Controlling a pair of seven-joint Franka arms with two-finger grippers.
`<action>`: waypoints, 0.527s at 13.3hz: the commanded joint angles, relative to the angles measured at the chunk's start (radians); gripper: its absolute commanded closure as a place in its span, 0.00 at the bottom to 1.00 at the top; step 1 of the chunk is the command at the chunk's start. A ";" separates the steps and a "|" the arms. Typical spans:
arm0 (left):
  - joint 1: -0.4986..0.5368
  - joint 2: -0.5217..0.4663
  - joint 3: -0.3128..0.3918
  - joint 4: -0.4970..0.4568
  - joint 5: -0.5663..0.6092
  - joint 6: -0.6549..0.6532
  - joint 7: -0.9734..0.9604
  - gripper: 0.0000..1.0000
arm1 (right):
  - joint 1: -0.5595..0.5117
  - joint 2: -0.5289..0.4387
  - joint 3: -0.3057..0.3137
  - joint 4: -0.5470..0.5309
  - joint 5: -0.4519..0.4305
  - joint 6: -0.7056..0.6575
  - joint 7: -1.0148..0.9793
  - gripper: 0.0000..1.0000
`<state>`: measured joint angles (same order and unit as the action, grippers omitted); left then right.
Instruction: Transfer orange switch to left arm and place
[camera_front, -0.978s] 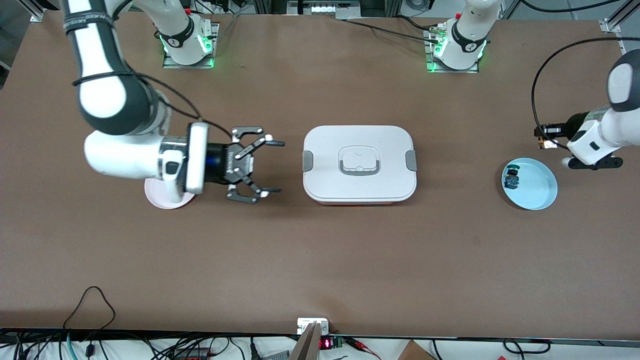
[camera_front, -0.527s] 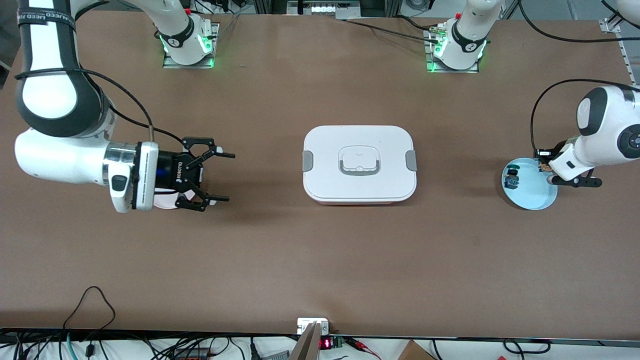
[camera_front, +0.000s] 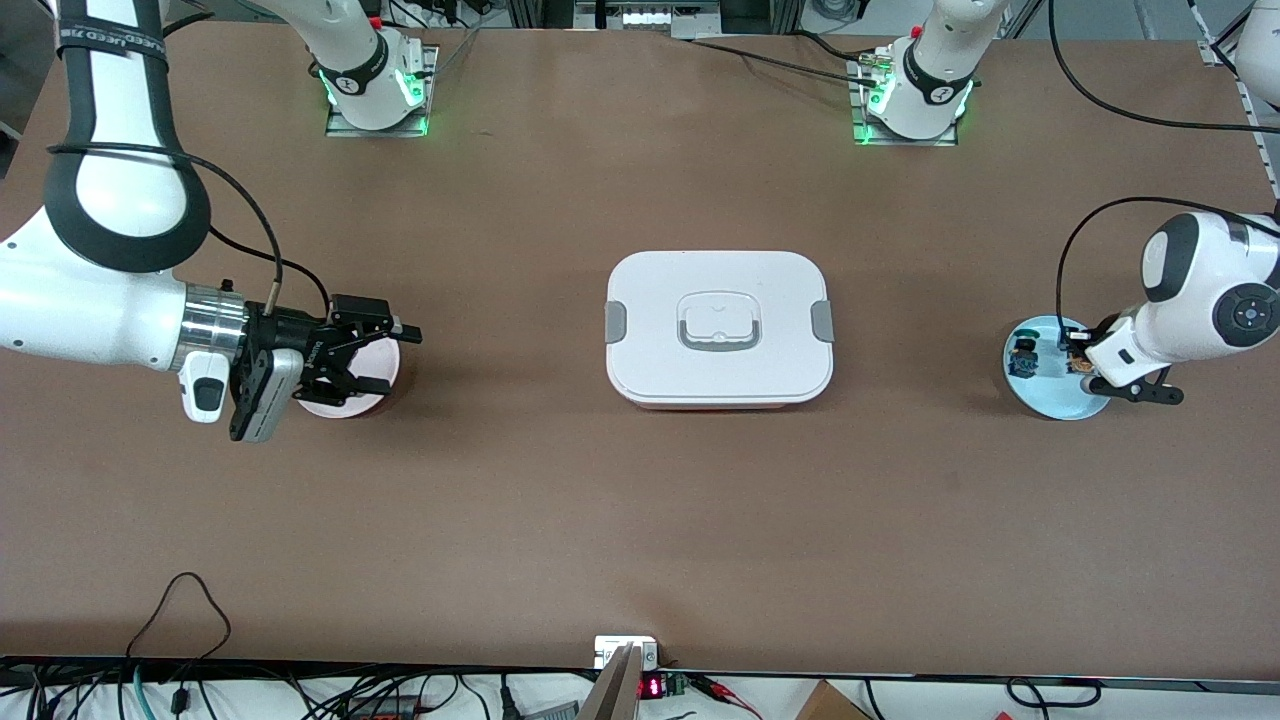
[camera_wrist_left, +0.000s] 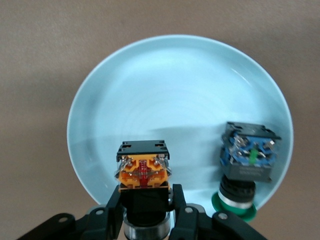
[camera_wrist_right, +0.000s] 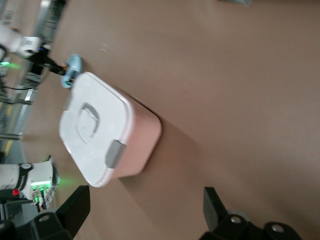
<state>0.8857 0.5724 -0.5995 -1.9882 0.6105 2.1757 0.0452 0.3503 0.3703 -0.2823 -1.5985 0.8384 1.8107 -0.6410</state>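
Two arms have both shifted since a second ago.

Front view: the right gripper has pulled back from beside the box toward the right arm's end of the table and now sits over the pink plate, jaws wide, nothing between them. It was much closer to the box earlier. The left gripper has come down from above the table by the blue plate and is now low over that plate, which lies well apart from the box toward the left arm's end. The box, both plates and the blue switch haven't moved.

Left wrist view: jaws clamped on the orange switch, held over the blue plate; can't tell if it touches the plate. Blue switch lies on the same plate just beside it, near the rim.

Right wrist view: black fingertips stand far apart, empty. Box shows a white lid, grey clip and pinkish base, resting flat on the table. The left gripper is tiny in the distance at the blue plate.

Surface: plain brown table, matte. Arm bases with green lights along the edge farthest from the front camera; loose cables and a small red display at the nearest edge.
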 joint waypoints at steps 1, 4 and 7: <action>0.002 0.049 -0.011 0.045 0.029 -0.014 0.002 0.17 | 0.003 -0.031 0.000 -0.012 -0.201 -0.011 0.258 0.00; 0.010 0.009 -0.038 0.048 0.011 -0.048 0.062 0.00 | 0.001 -0.034 0.000 -0.014 -0.511 -0.060 0.432 0.00; 0.016 -0.064 -0.155 0.152 -0.075 -0.286 0.061 0.00 | 0.001 -0.045 0.009 0.011 -0.798 -0.160 0.608 0.00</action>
<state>0.8931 0.5801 -0.6830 -1.9004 0.5978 2.0457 0.0830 0.3505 0.3526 -0.2827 -1.5973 0.1796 1.6988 -0.1246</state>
